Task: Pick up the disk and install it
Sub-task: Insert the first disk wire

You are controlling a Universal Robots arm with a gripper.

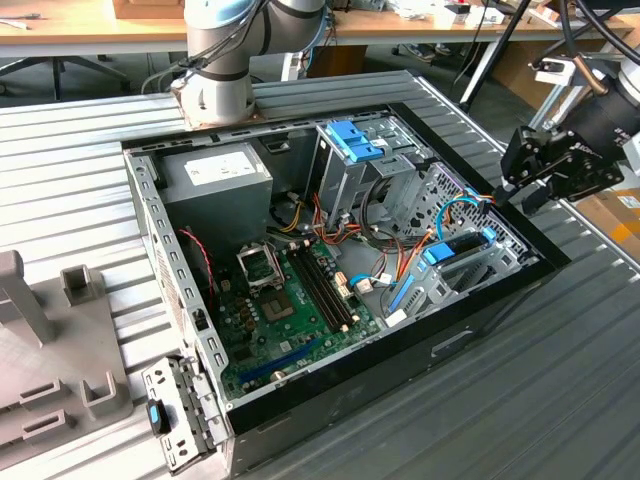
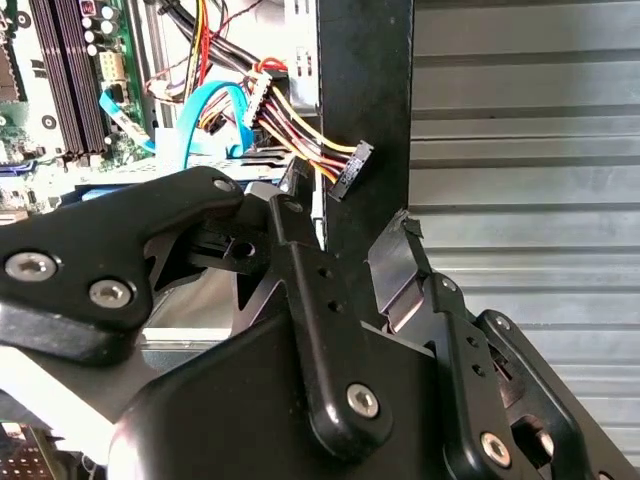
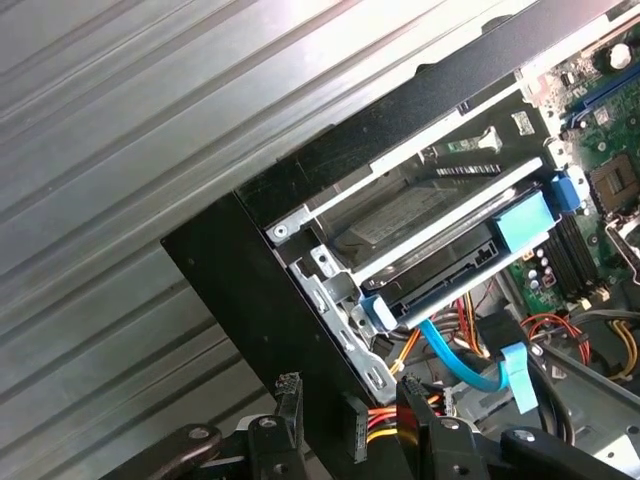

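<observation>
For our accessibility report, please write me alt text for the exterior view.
An open computer case lies on a ribbed metal table. At the exterior view's right, the tool hangs at the case's edge, close to the disk with blue rails, which sits in a bay.

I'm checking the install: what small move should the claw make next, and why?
Probably close the claw where it is, at the case wall. The claw is open and empty at the wall, while the disk lies in its bay, untouched.
</observation>
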